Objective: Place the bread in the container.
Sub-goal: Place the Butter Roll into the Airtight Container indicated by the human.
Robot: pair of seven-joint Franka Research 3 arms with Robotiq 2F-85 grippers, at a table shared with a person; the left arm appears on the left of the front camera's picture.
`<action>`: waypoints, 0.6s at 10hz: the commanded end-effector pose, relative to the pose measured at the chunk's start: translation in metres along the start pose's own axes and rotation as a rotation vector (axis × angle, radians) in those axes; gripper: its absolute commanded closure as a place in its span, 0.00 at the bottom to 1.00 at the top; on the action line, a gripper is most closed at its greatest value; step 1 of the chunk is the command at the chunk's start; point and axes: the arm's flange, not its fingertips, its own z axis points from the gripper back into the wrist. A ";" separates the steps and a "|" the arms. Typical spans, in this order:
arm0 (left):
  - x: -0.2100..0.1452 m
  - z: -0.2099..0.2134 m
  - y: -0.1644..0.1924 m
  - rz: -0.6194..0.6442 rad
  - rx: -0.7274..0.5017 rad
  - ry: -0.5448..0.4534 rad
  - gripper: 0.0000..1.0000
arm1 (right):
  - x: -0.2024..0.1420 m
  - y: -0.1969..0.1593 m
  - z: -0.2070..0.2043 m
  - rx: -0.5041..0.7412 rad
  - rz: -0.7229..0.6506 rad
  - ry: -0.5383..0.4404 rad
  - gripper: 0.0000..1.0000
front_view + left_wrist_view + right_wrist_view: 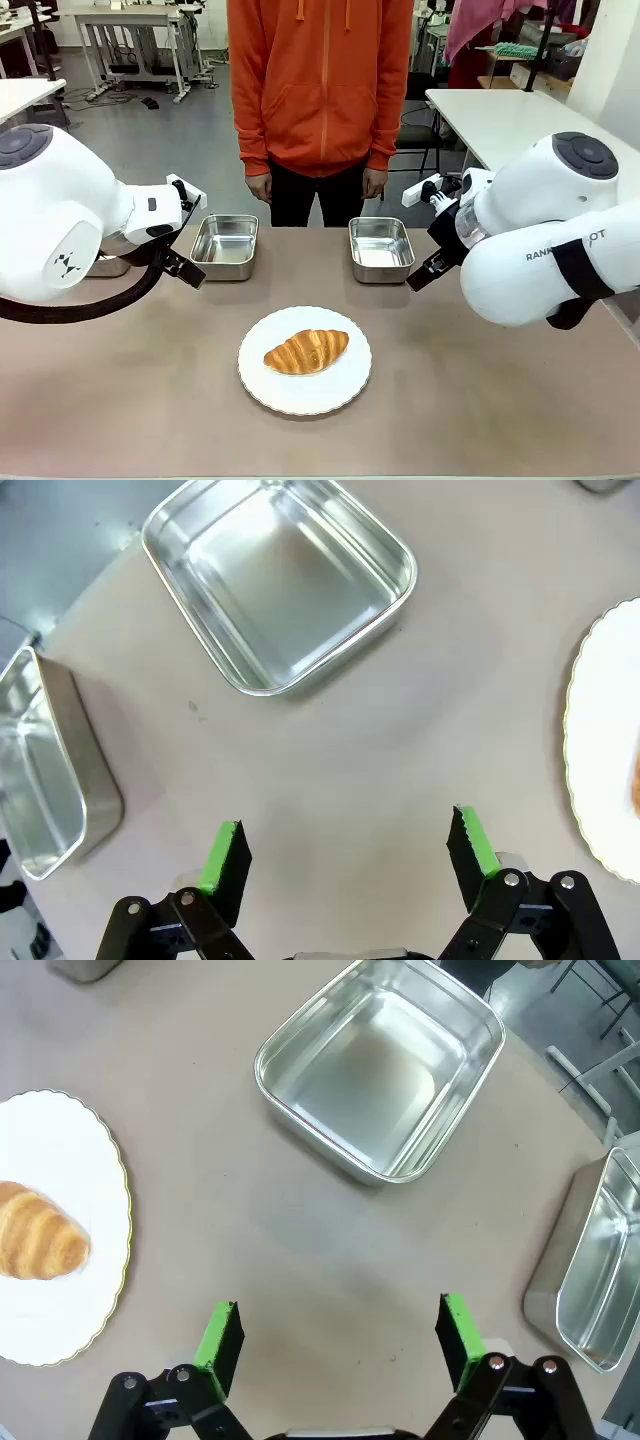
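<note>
My left end effector (346, 842) and right end effector (338, 1322) are wide open, empty, above the surface (330, 745); the bread (306, 351) lies on the plate (300, 397).

Both my arms are glossy white, rounded shells. My left arm (60, 220) carries a small black logo (67, 264) and a black cable (90, 305) beneath it; my right arm (540, 240) has grey lettering (545, 253), only partly readable, and a black strap (575, 275). Each is topped by a dark grey round cap (22, 140). My left hand (345, 845) and right hand (340, 1330) are black linkages with silver screws (512, 879) and bright green pads (222, 855). The person wears an orange hoodie (320, 80) with drawstrings over dark trousers (310, 195)
</note>
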 end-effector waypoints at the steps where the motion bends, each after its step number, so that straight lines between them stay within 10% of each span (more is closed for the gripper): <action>1: 0.000 0.000 0.000 0.000 0.000 0.000 0.00 | 0.000 0.000 0.000 0.000 0.000 0.000 0.00; 6: 0.000 0.000 0.000 0.000 0.000 0.000 0.00 | 0.000 0.000 0.000 0.000 0.000 0.000 0.00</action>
